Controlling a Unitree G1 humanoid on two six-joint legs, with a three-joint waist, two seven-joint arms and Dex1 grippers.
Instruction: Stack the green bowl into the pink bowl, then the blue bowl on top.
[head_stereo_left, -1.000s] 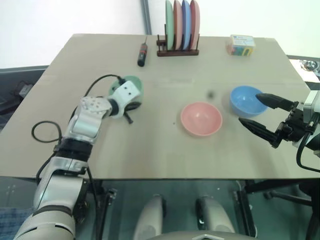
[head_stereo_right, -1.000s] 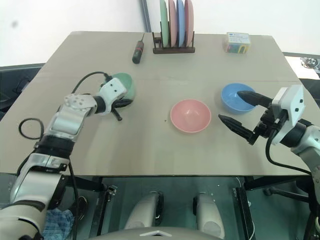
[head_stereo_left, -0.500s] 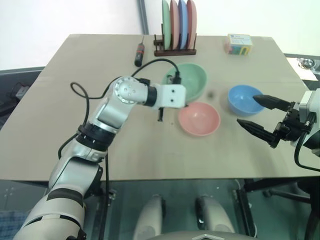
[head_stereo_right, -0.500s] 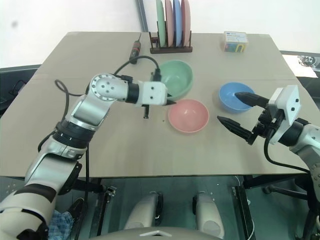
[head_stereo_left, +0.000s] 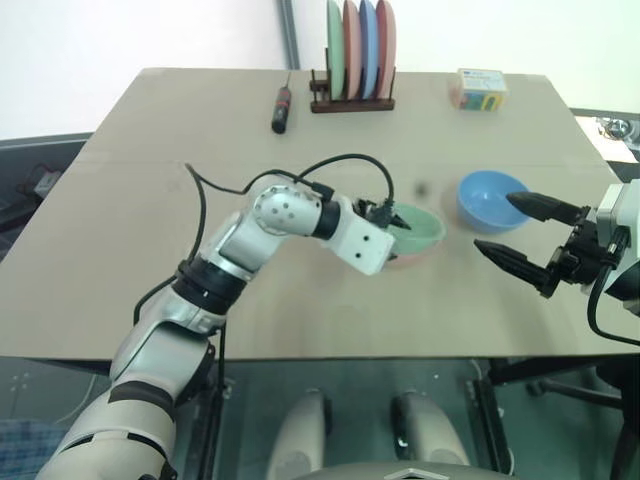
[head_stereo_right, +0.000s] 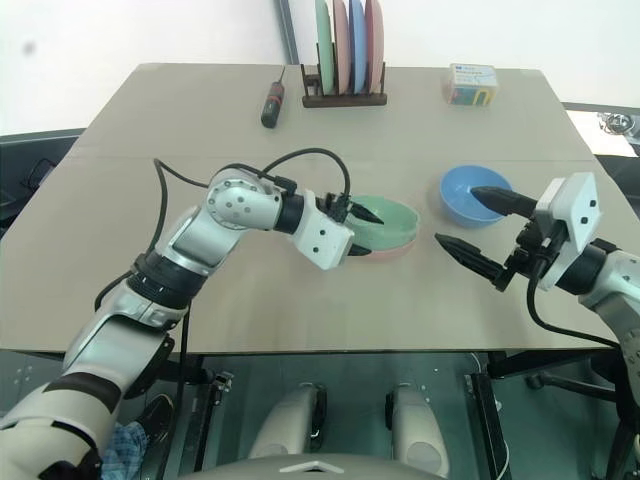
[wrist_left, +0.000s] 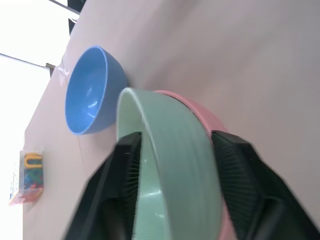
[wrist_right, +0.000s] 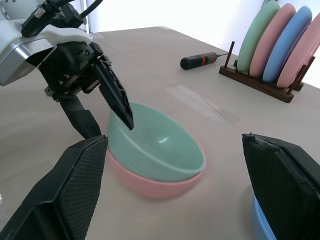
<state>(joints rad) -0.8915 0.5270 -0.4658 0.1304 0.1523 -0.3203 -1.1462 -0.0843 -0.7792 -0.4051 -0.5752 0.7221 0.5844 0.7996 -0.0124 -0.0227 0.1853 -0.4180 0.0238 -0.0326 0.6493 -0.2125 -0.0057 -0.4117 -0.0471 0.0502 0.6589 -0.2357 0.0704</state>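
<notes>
Now: green bowl (wrist_right: 155, 145) nested in pink bowl (wrist_right: 150, 186); left gripper (head_stereo_right: 362, 233) fingers parted astride rim; right gripper (head_stereo_left: 520, 232) wide, empty; blue bowl (head_stereo_left: 490, 200) unstacked.

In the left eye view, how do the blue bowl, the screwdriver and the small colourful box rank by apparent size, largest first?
1. blue bowl
2. screwdriver and small colourful box: they look similar, the screwdriver longer but thinner, and both lie farther away, so I do not rank them.

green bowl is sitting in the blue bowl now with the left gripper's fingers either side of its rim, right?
Not quite: the green bowl sits in the pink bowl, not the blue bowl, which stands apart. The right wrist view shows it. The left gripper does straddle its rim.
</notes>
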